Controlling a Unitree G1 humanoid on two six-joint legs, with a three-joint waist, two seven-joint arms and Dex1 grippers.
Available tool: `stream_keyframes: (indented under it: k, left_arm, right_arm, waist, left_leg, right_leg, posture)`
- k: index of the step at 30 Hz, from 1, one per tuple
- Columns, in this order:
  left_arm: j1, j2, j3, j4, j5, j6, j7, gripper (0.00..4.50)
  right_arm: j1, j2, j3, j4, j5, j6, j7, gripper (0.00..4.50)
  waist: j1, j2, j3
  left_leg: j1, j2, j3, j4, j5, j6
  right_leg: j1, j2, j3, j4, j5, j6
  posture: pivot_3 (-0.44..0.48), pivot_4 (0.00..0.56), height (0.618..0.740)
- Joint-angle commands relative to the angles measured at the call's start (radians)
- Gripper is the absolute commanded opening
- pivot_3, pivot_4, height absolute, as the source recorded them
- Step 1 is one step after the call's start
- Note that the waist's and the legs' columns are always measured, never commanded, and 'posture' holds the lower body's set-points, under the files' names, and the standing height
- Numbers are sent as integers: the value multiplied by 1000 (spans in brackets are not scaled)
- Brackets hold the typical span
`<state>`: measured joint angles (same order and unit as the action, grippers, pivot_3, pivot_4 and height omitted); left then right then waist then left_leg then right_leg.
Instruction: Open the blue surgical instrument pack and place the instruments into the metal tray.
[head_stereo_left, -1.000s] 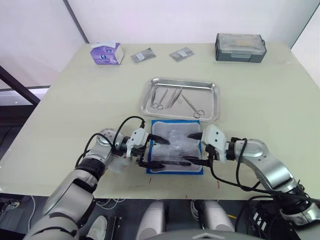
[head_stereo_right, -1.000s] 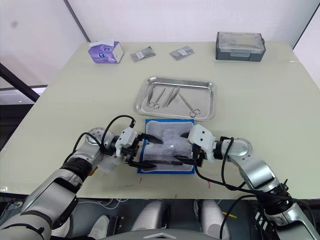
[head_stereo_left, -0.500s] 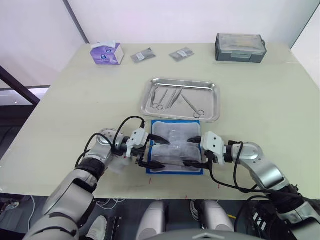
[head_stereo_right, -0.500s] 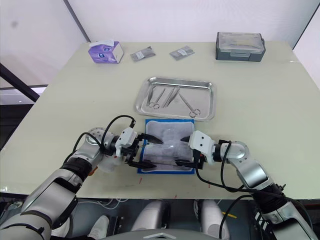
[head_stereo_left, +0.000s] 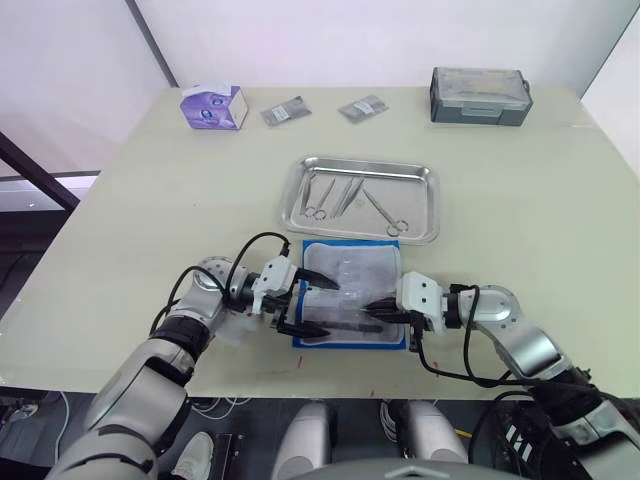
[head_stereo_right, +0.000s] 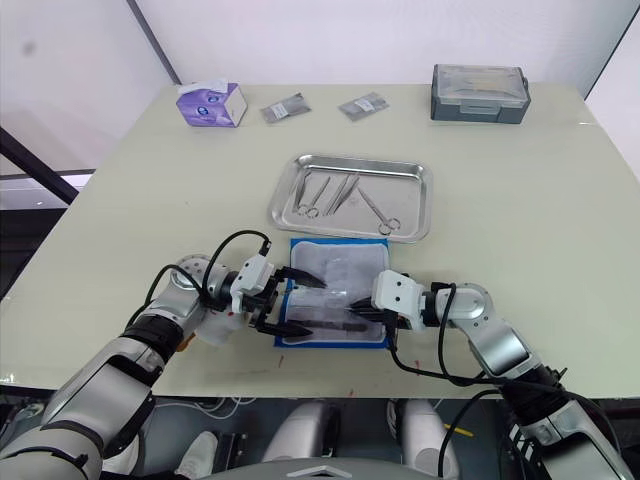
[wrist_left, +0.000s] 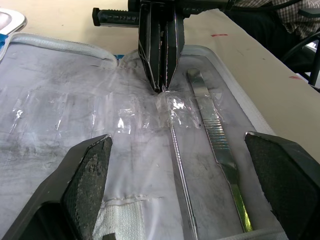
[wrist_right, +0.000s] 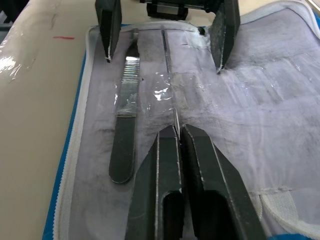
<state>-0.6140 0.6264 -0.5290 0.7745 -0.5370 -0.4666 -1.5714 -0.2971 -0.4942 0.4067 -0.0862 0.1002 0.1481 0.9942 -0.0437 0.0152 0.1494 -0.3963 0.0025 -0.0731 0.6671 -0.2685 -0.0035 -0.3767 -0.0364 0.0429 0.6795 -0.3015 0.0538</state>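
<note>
Plastic pockets of the opened blue surgical instrument pack (head_stereo_left: 352, 294), lying just in front of the metal tray (head_stereo_left: 363, 197), blur the two slim instruments (wrist_right: 123, 141) left inside. The right gripper (wrist_right: 175, 131) has its fingers pressed together on the thinner tool just beyond the crinkled film, its tip hidden. The left gripper (head_stereo_left: 313, 306) gapes wide, empty, over the pack's left edge.

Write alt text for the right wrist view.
The right pincer, shut, pinches a thin instrument in the opened blue pack, beside a flat-handled tool. The left pincer stands open opposite.
</note>
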Motion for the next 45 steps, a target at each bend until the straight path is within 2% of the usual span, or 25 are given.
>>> stream_keyframes:
  k: [1,19,32,34,35,36,42,45]
  left_arm:
    - [28,7,-34,23,26,23,-43,4500]
    - [29,-1,-37,24,28,24,-43,4500]
    - [25,-2,-39,31,30,22,-43,4500]
    - [25,-3,-40,32,30,22,-43,4500]
    - [25,-3,-40,32,30,22,-43,4500]
    - [26,-3,-40,32,30,22,-43,4500]
    - [24,-4,-39,34,30,22,-43,4500]
    - [25,-2,-39,34,30,22,-43,4500]
  right_arm:
    - [3,-13,1,3,-7,1,19,157]
    - [1,-65,-69,-48,30,-14,61,157]
    - [2,-70,-67,-92,59,33,78,157]
    - [0,-75,-68,-106,65,41,89,748]
    - [0,-73,-68,-108,59,34,83,748]
    - [-1,-68,-67,-109,50,26,73,1376]
    - [5,-41,-42,-113,25,24,49,1376]
    - [-3,-19,-21,-128,16,82,25,1376]
  waist:
    - [0,0,0]
    - [1,0,0]
    - [1,0,0]
    - [1,0,0]
    - [1,0,0]
    - [1,0,0]
    - [1,0,0]
    - [1,0,0]
  left_leg:
    - [0,0,0,0,0,0]
    - [0,0,0,0,0,0]
    - [0,0,0,0,0,0]
    - [0,0,0,0,0,0]
    - [0,0,0,0,0,0]
    - [0,0,0,0,0,0]
    - [0,0,0,0,0,0]
    - [0,0,0,0,0,0]
  right_leg:
    - [0,0,0,0,0,0]
    - [0,0,0,0,0,0]
    - [0,0,0,0,0,0]
    - [0,0,0,0,0,0]
    - [0,0,0,0,0,0]
    - [0,0,0,0,0,0]
    - [0,0,0,0,0,0]
    - [0,0,0,0,0,0]
  posture:
    - [0,150,738]
    - [0,150,738]
    - [0,150,738]
    - [0,150,738]
    - [0,150,738]
    - [0,150,738]
    - [0,150,738]
    - [0,150,738]
